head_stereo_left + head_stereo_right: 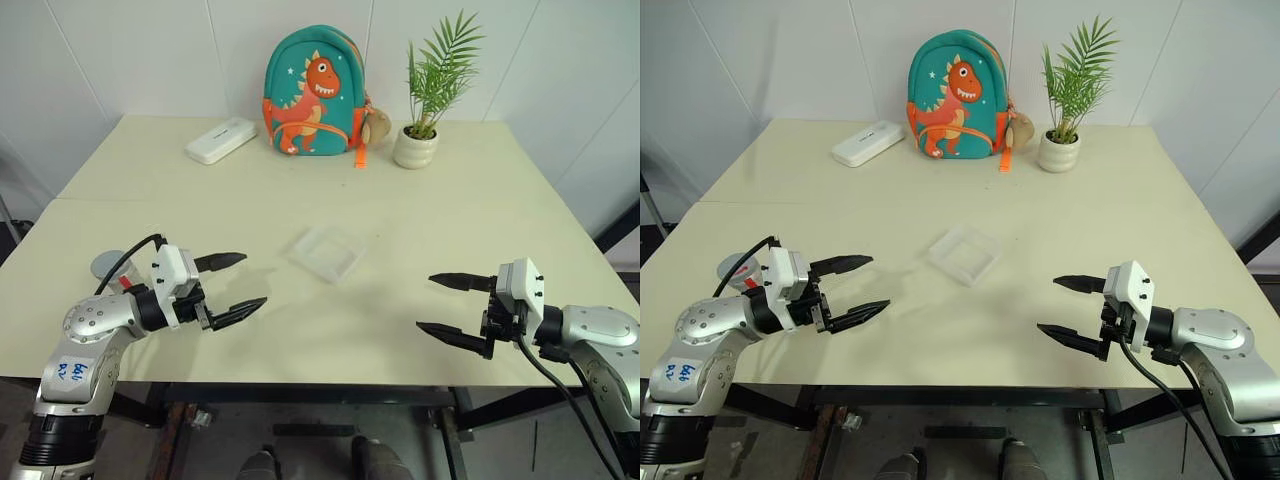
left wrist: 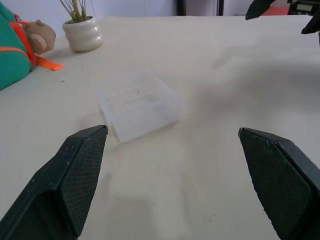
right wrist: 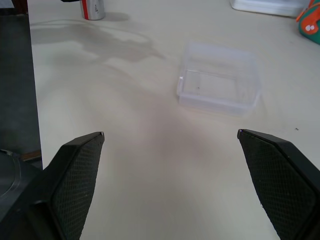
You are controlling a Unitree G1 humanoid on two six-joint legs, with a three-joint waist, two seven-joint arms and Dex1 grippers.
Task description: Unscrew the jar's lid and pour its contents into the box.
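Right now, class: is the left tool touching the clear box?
Apart. The left eye view shows bare table between the open left tool and the box.

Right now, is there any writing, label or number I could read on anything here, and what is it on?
White sticker on the left arm: handwritten marks, too small and slanted to read for sure.
Jar: red-and-white label, its text too blurred to read.
Backpack: a dinosaur picture and stars, no words.
White case, clear box, plant pot: no writing visible.
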